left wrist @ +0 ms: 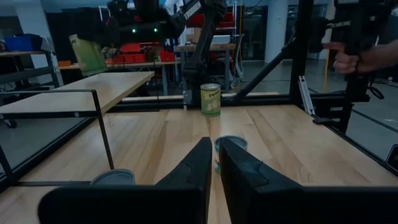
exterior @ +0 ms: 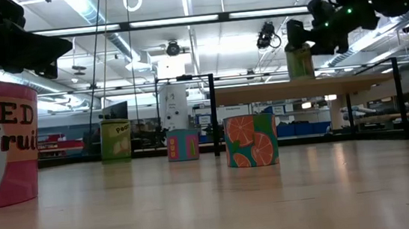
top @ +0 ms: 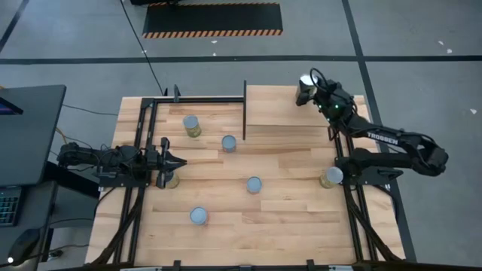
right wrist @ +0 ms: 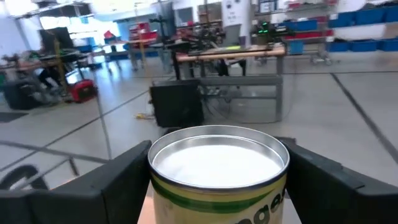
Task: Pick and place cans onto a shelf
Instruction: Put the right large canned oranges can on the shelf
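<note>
right tool around can above shelf, orange can on table

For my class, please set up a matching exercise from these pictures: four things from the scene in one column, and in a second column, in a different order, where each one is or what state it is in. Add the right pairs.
Things
1. right gripper
2. left gripper
3. orange-patterned can
4. shelf

Places and states
A. standing on the plank table, no gripper near it
B. fingers shut, empty, at the table's left side
C. raised light-wood platform at the table's far right
D. over the shelf's far edge, fingers on either side of a green-labelled can

Pairs: 1-D, 2-B, 3-A, 4-C
</note>
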